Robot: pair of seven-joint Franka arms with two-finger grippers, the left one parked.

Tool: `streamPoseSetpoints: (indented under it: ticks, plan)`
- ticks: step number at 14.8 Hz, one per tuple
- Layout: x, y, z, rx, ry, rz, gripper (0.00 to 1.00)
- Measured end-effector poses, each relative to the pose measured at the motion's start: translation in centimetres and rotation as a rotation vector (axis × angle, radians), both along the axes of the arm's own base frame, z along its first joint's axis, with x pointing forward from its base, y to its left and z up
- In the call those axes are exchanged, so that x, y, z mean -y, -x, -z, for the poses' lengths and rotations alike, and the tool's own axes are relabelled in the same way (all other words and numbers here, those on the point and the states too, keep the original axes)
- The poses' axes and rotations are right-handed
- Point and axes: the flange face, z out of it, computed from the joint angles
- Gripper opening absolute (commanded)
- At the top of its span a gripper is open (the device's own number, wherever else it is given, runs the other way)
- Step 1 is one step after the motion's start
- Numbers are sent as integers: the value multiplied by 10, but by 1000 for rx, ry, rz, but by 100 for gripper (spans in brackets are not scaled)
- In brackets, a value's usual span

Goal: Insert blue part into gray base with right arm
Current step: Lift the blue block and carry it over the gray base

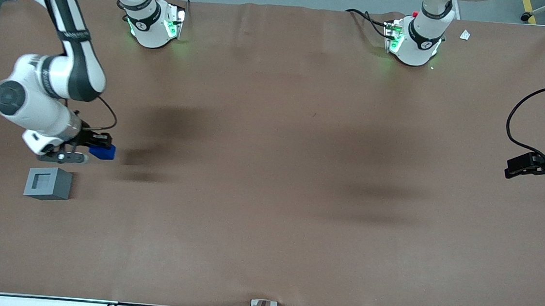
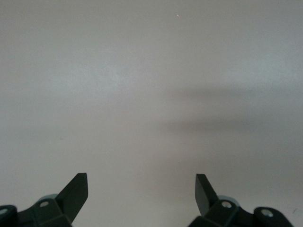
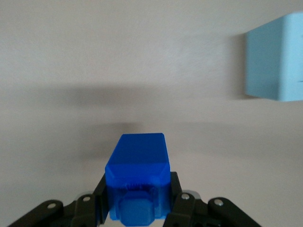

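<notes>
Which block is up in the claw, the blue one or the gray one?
The blue block, pinched in the gripper above the table. The gray block sits alone, nearer the front camera.

Two dark jaws stand well apart, open, their pointed tips angled upward with nothing held between them. Past the tips spreads a plain pale surface (image 2: 142, 85). Two soft shadow bands (image 2: 218, 109) lie across it ahead of the jaws, one above the other.
</notes>
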Motion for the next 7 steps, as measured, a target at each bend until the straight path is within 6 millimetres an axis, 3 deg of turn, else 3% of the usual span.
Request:
streamPoseSetpoints:
  ticks: [1, 2, 7]
  plan:
    - [13, -6, -34, 3, 1, 14, 5]
    - [22, -10, -54, 9, 1, 19, 5]
    - [55, -25, -115, 43, 6, 47, 5]
